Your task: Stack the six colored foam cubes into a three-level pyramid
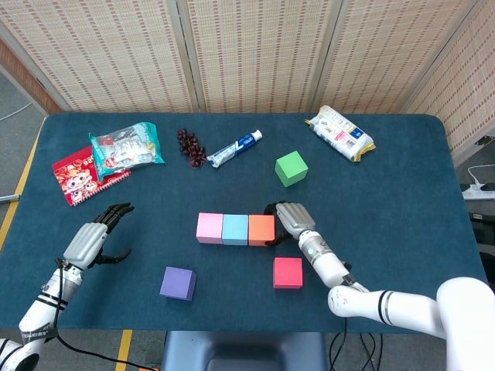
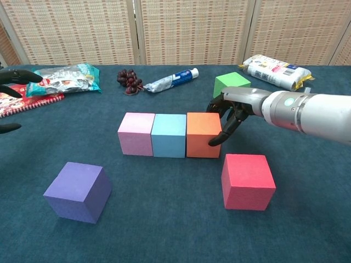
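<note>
We see the pink cube (image 2: pixel 136 133), the light blue cube (image 2: pixel 169 135) and the orange cube (image 2: pixel 203 134) in one row at the middle of the desk (image 1: pixel 402 193), each touching its neighbour. Our right hand (image 2: pixel 230 109) holds the orange cube at its outer end, between the thumb in front and the curled fingers behind. The red cube (image 2: pixel 247 181) sits alone nearer us, just beside the row's right end; the purple cube (image 2: pixel 78 190) lies well apart at front left, and the green cube (image 2: pixel 229 85) stands behind the hand. Our left hand (image 1: pixel 97 236) hovers over the desk's left side with fingers spread wide, holding nothing. Snack packets, grapes (image 1: pixel 190 147) and a toothpaste tube (image 1: pixel 235 148) lie along the far edge.
</note>
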